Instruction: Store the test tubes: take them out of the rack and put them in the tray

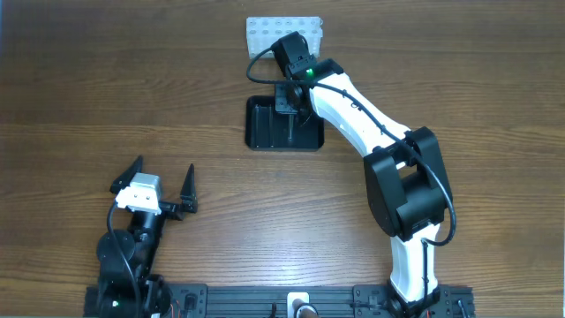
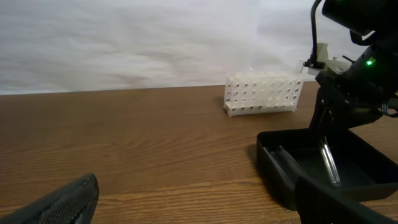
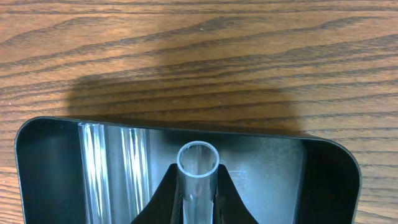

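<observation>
The table [image 1: 106,88] is brown wood with a streaked grain and a smooth, low-sheen finish. Low in the right wrist view, the tray [image 3: 37,162] looks like smooth black plastic, faintly glossy inside. The test tube [image 3: 198,186] and the two tubes [image 3: 96,180] lying in the tray are clear and shiny; whether they are glass or plastic is unclear. The rack [image 2: 264,93] is matt white plastic. The right gripper [image 3: 198,171] is matt black, and the left gripper [image 1: 163,168] has finely grained black fingers [image 2: 62,202].

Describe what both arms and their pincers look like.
Right arm: white links, black joints, a green light, looping black cables. Right pincer: black, tapered fingers. Left arm: black, with a white wrist block. Left pincer: black and triangular.
</observation>
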Robot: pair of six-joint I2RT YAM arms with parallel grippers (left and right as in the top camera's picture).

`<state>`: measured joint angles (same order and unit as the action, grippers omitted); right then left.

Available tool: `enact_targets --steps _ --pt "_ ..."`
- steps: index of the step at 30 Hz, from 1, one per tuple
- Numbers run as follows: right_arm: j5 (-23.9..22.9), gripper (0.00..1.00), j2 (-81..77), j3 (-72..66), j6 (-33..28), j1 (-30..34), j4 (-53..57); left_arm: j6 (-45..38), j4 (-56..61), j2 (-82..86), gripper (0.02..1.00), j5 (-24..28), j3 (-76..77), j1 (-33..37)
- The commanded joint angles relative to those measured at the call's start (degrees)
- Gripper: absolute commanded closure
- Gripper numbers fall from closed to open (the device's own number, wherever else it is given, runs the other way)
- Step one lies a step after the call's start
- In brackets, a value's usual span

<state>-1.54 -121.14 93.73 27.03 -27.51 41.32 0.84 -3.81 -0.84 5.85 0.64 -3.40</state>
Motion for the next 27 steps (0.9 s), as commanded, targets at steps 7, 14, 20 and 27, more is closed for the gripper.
enact_targets --steps 7,14,20,27 --pt "0.20 0.794 -0.76 -0.33 0.33 -0.02 0.26 -0.83 -0.11 0.50 0.018 0.72 -0.31 0.31" --pt "0.20 0.768 -0.68 -0.20 0.33 0.00 0.26 -0.83 -0.11 0.50 0.018 0.72 -0.31 0.31" --pt "-3.06 0.636 3.96 2.43 -2.89 1.07 0.02 -0.83 -0.11 0.50 0.018 0.72 -0.31 0.31" --pt "-12.04 0.577 9.31 4.52 -10.25 3.15 -8.37 -0.83 -0.09 0.50 0.018 0.72 -0.31 0.31"
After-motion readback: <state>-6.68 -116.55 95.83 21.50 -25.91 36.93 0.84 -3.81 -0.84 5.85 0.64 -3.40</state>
